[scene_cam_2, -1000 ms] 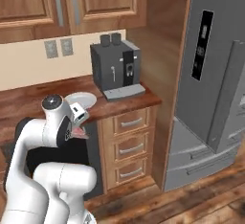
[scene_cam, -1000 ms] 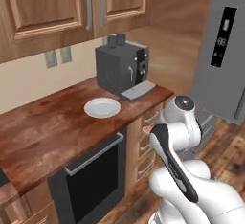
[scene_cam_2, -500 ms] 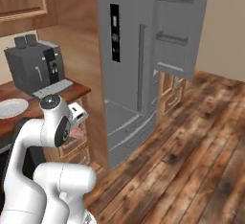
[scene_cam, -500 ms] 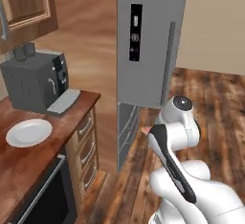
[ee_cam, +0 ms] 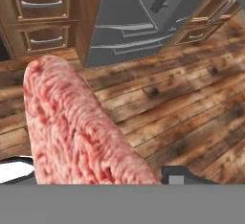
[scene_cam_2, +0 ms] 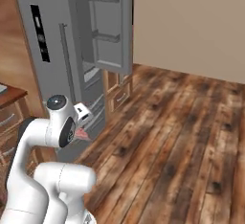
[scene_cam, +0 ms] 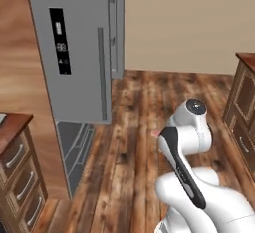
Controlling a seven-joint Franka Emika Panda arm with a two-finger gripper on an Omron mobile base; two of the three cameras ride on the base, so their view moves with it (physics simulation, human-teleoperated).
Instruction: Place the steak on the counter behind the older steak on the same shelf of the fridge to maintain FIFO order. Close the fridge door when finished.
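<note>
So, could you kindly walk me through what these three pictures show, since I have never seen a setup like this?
This is a simulated kitchen. The white machine is a robot arm on a base that drives. Two pictures come from cameras on that base, behind the arm to its left and right, looking forward over it. The third comes from a camera on the hand, looking along the jaws. The big pink slab there is the steak, held between the jaws. Ahead stands the grey fridge, one door open. A dark wood counter with drawers sits at the left edge. The floor is wooden planks.
</note>
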